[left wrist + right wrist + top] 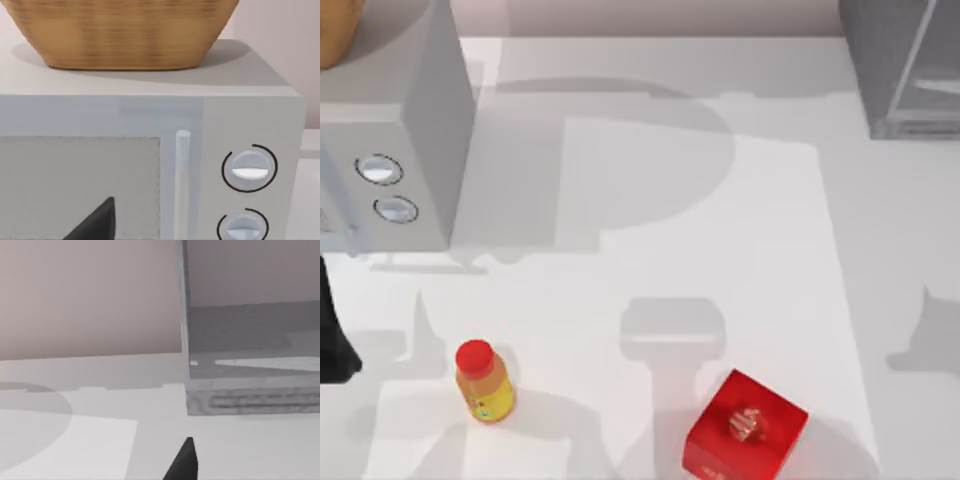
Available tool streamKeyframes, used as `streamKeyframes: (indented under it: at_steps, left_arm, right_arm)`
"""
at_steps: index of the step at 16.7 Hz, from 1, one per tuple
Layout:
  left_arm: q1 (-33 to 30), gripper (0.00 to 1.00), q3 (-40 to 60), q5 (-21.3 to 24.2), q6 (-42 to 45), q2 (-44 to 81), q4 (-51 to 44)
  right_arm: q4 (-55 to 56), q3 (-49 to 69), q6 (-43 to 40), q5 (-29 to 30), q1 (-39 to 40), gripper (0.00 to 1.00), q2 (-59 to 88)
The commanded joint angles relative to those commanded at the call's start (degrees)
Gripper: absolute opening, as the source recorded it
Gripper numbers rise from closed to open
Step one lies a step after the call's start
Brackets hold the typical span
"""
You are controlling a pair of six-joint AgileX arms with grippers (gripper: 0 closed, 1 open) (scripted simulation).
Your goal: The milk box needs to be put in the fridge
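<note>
Fridge [905, 70] at table's [650, 250] right rear

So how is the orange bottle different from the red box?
The orange juice bottle is round with a red cap and a yellow label; the red box is blocky with flat faces and a small picture on top. The bottle is slimmer, the box wider. The bottle sits toward the table's left, the box toward its right. Both rest on the white table, near its front edge.

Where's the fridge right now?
The fridge stands at the far right corner of the table in the top view, well away from the red box near the front edge; the right wrist view faces its lower front.
</note>
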Motion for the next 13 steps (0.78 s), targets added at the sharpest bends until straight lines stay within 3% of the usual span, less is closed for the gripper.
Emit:
streamKeyframes:
  at_steps: [5,13]
  left_arm:
    - [0.0,1.00,0.0,0.0,0.0,0.0,0.0]
    - [0.0,1.00,0.0,0.0,0.0,0.0,0.0]
  right_arm:
    - [1.0,-5.3,-5.0,-3.1,-7.2,0.00,-7.6]
    - [1.9,-4.7,-5.4,-3.3,-7.6,0.00,-5.9]
